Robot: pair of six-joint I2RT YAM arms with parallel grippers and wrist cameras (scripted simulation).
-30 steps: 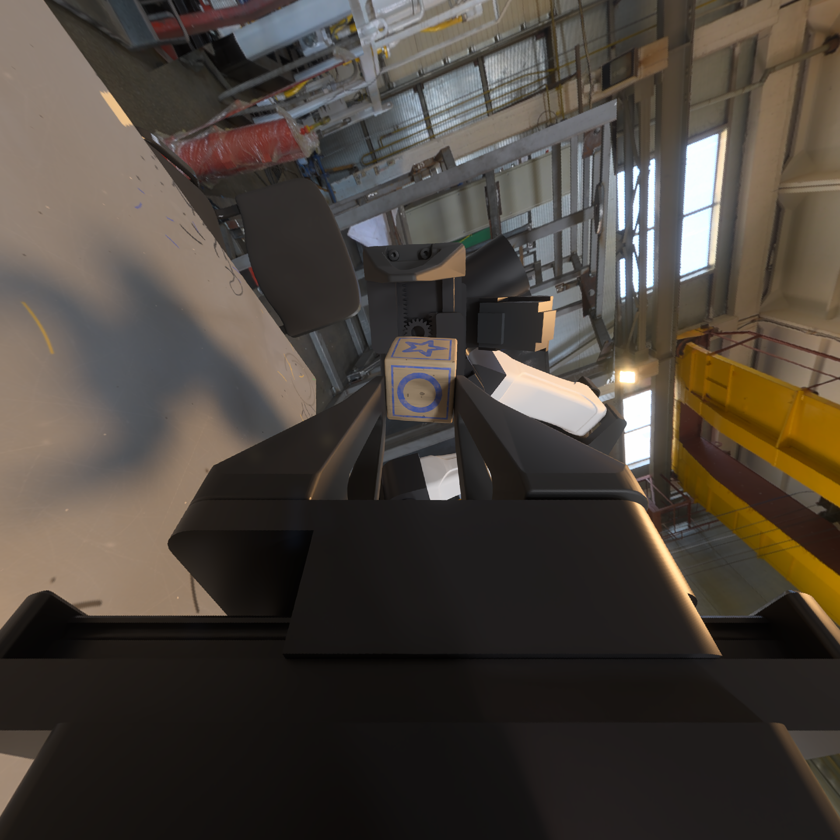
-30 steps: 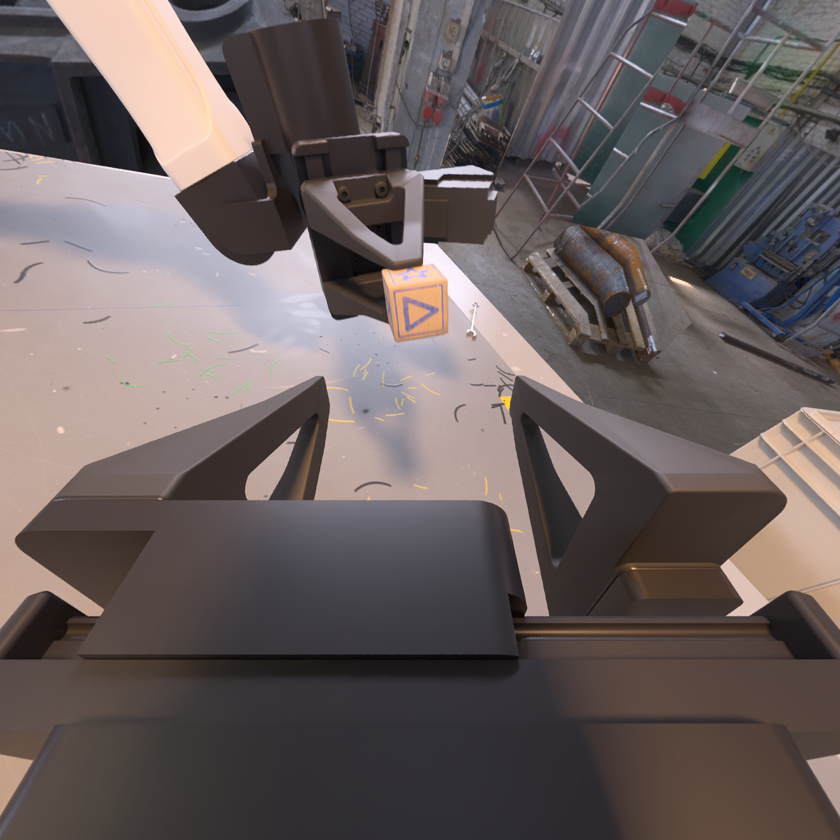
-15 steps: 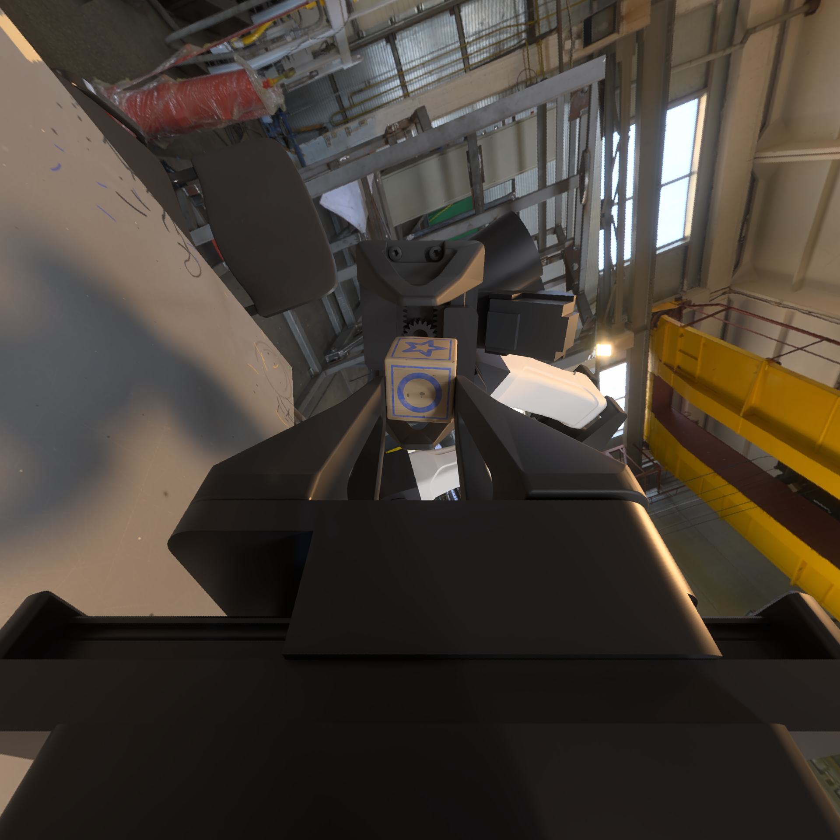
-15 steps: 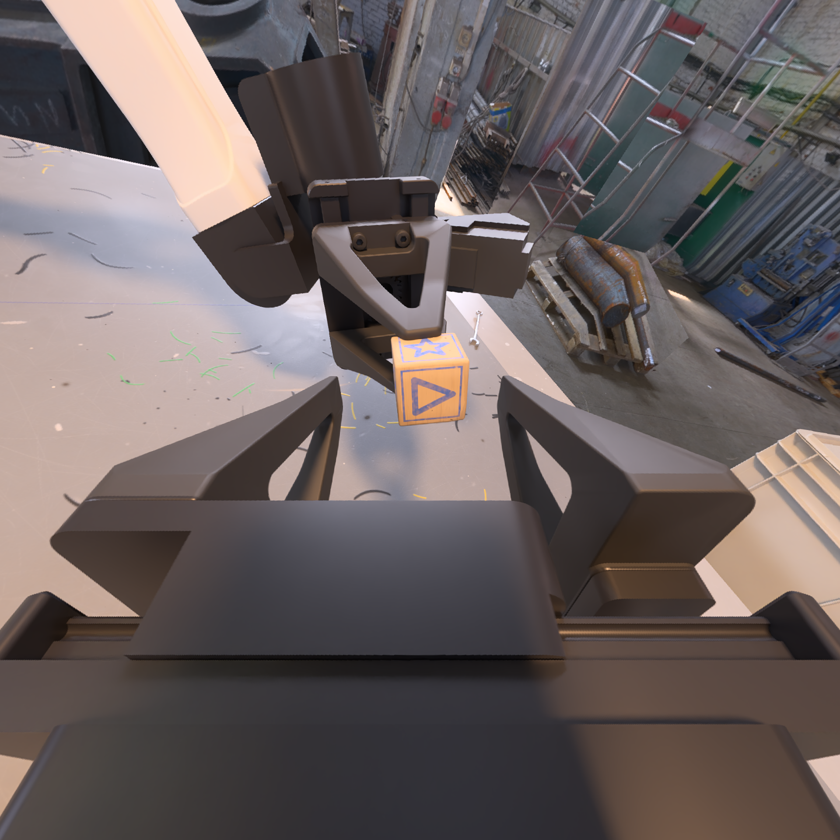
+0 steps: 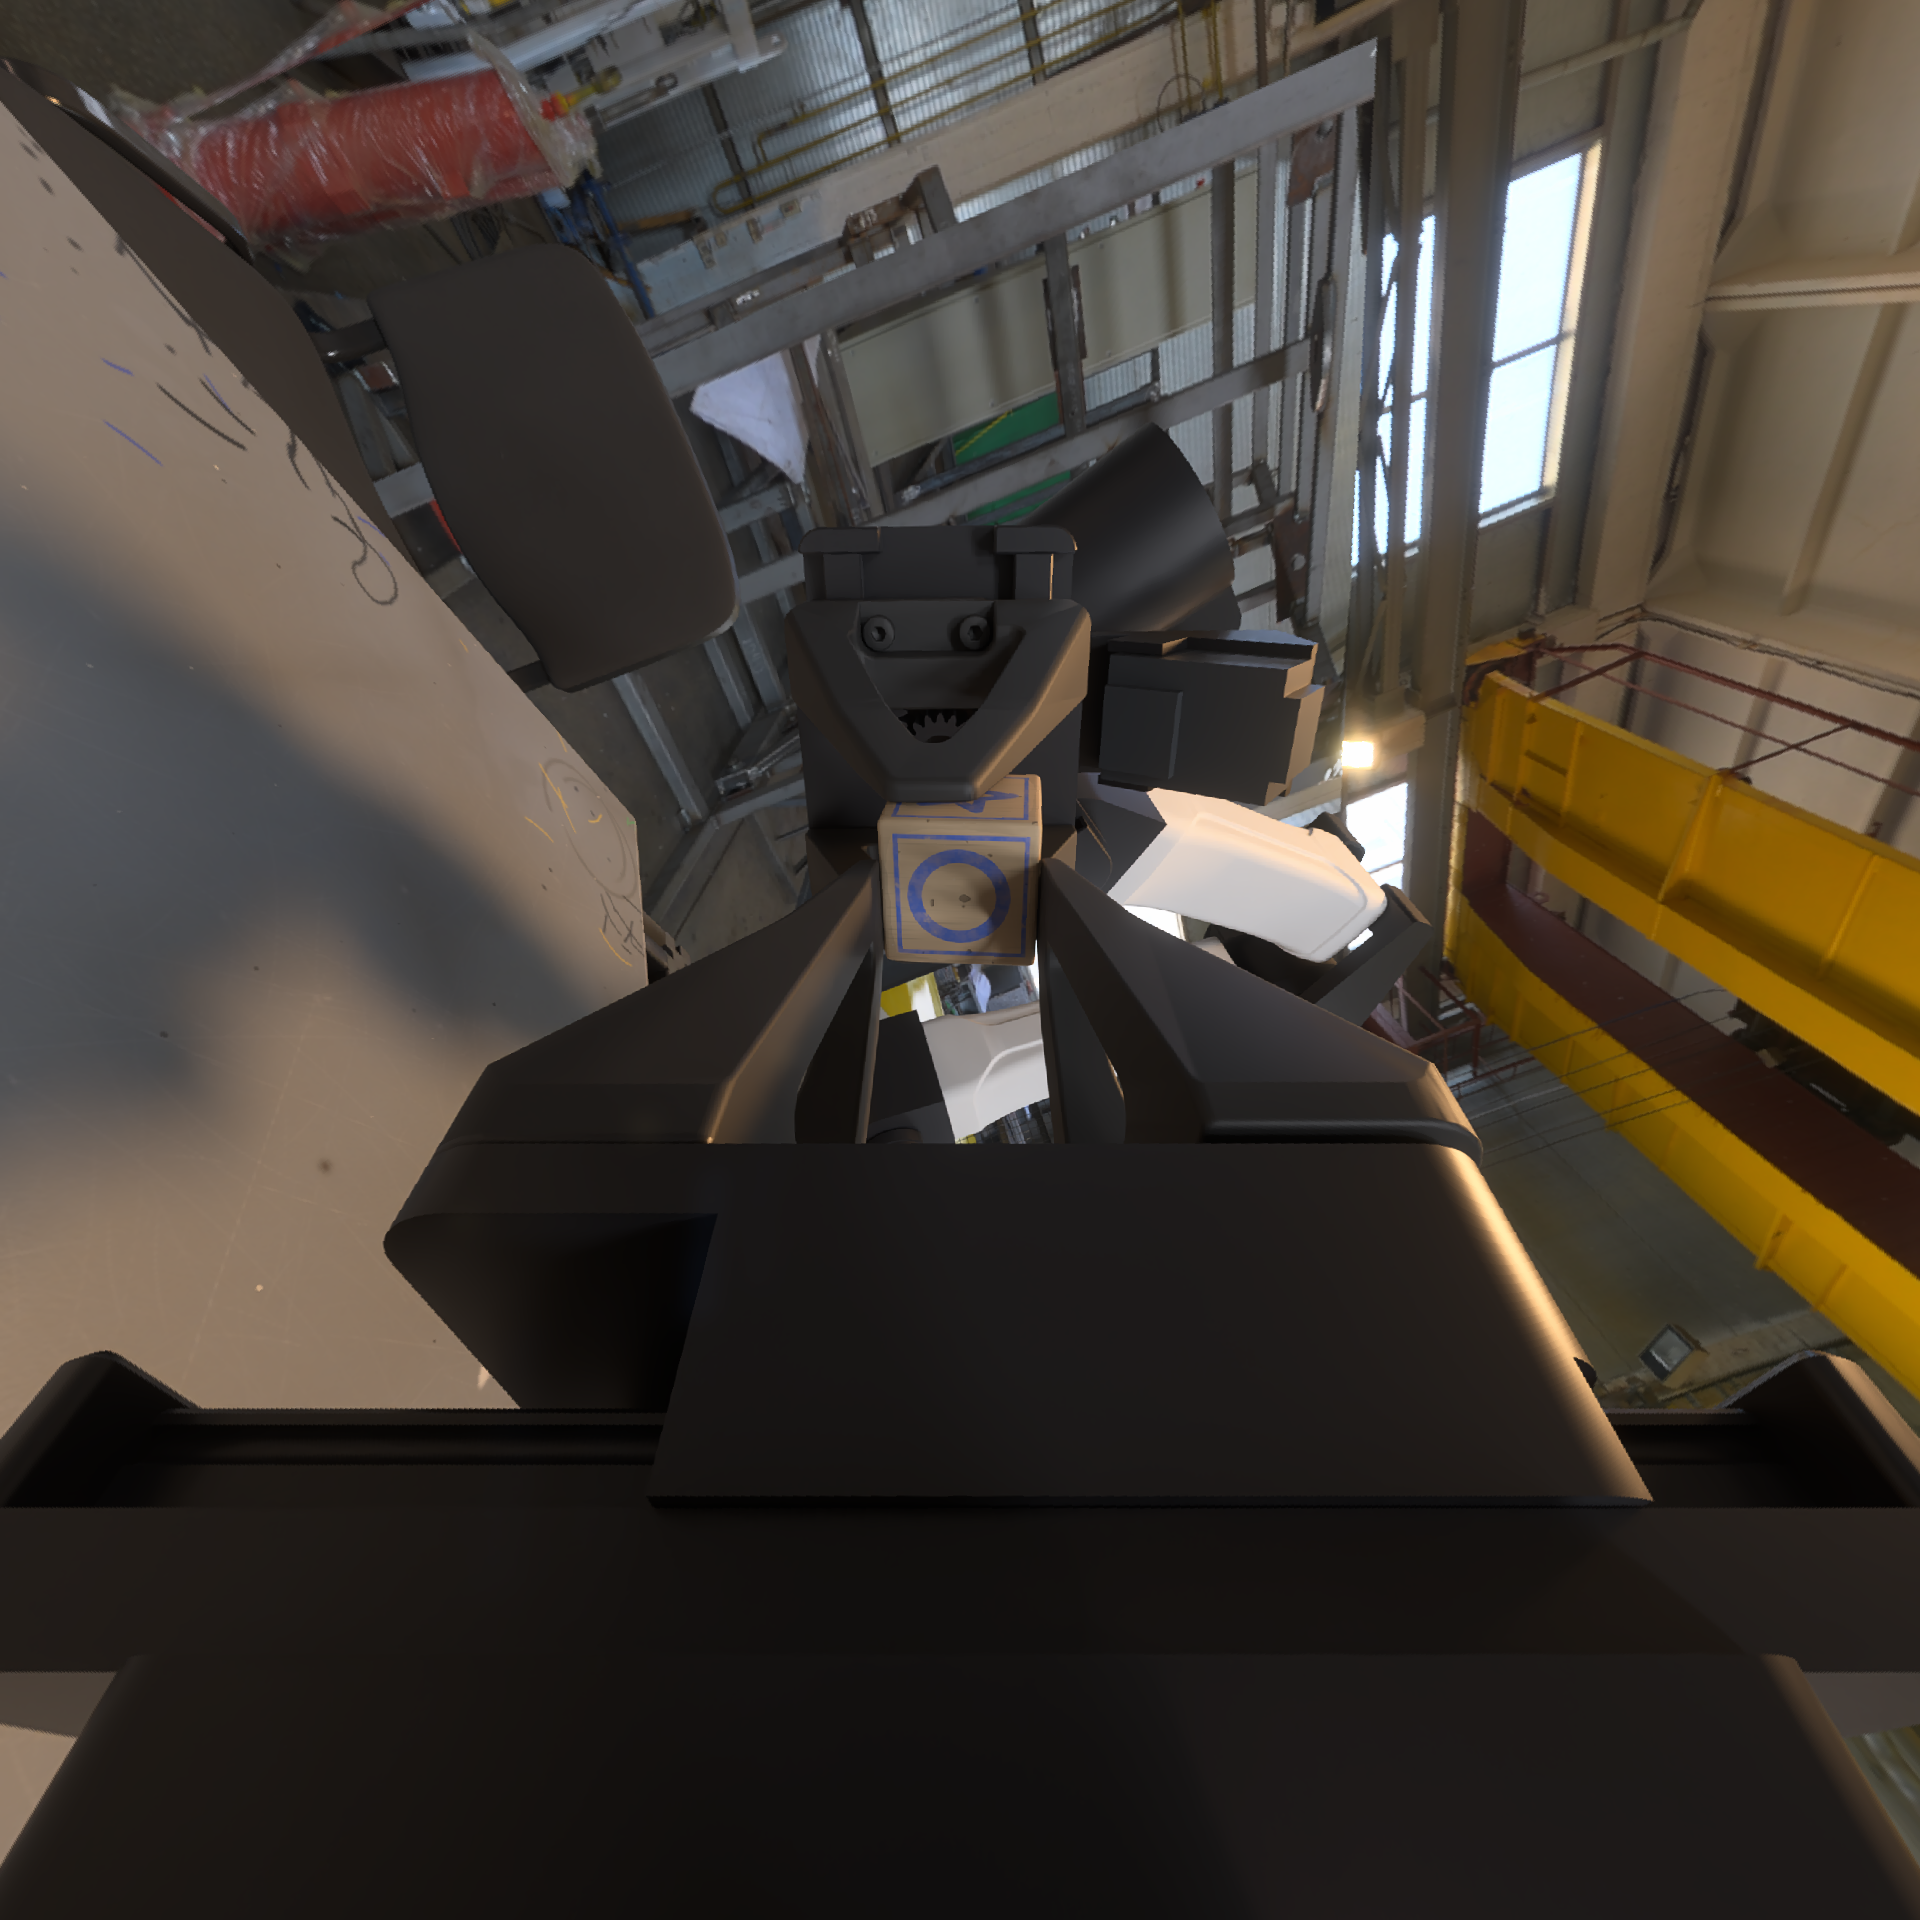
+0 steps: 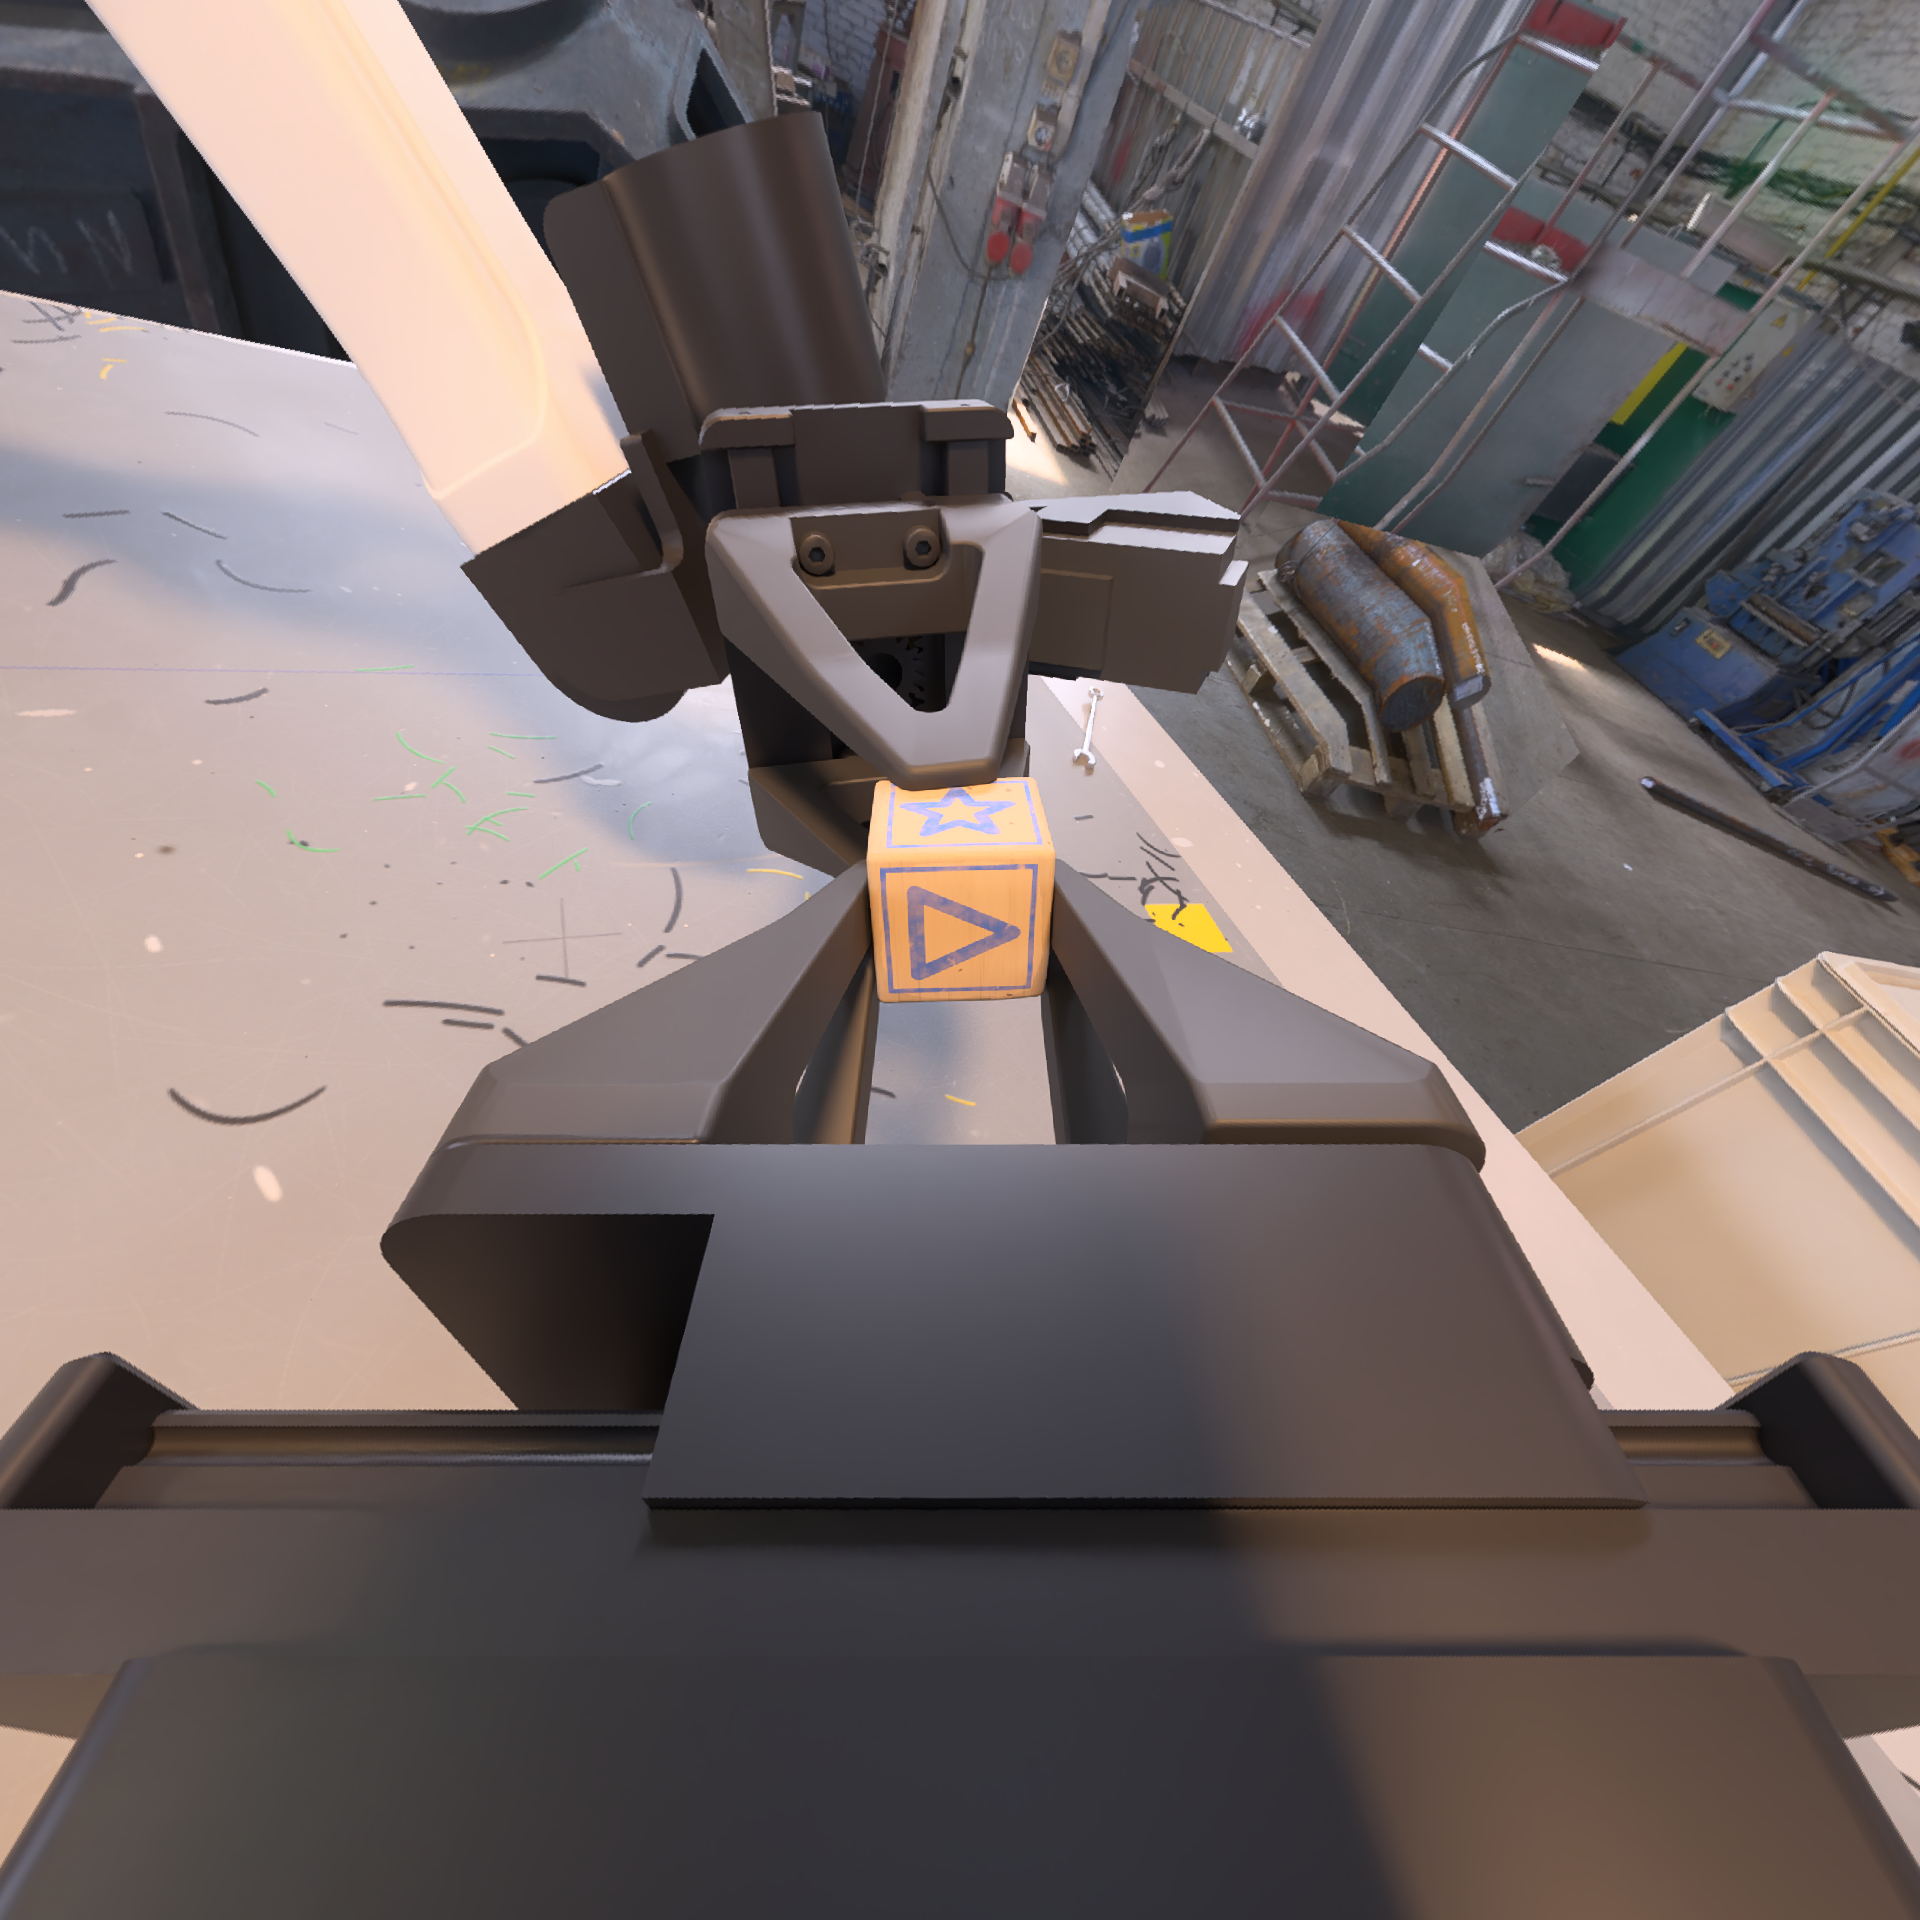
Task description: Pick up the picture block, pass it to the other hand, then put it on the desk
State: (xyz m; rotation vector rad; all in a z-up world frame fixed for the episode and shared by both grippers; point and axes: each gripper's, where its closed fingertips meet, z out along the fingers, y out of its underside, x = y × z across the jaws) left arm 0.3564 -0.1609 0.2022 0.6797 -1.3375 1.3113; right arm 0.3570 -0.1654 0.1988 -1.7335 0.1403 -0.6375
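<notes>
Currently, block count: one wooden picture block (image 5: pixel 958 891), held in the air above the desk (image 5: pixel 156 831), not resting on it.
Gripper count: two, each with two dark fingers; both close on the same block.
Left gripper (image 5: pixel 958 904): in the left wrist view its fingers are drawn together and press the block's sides at 9 and 3 o'clock.
Right gripper (image 6: pixel 961 914): in the right wrist view its fingers likewise press the block's two sides, clamped on it.
Other gripper, seen from each side: the right gripper (image 5: pixel 935 748) meets the block from 12 o'clock in the left wrist view; the left gripper (image 6: pixel 914 727) does the same in the right wrist view.
Left wrist view only: a blue ring in a square frame on the block's near face, a yellow beam (image 5: pixel 1683 935) at 3 o'clock, a red wrapped roll (image 5: pixel 374 156) at 11 o'clock, tall windows.
Right wrist view only: a blue triangle on the near face of the block (image 6: pixel 961 930) and a star on its top face, rusty cylinders on a pallet (image 6: pixel 1382 665) at 2 o'clock, a pale crate (image 6: pixel 1745 1164) at 4 o'clock, a small wrench (image 6: pixel 1089 727) by the desk (image 6: pixel 260 935) edge.
Hidden: the block's clamped side faces; in the left wrist view its top face is mostly covered by the right gripper's fingertip.
Cut off: the crate by the frame edge.
</notes>
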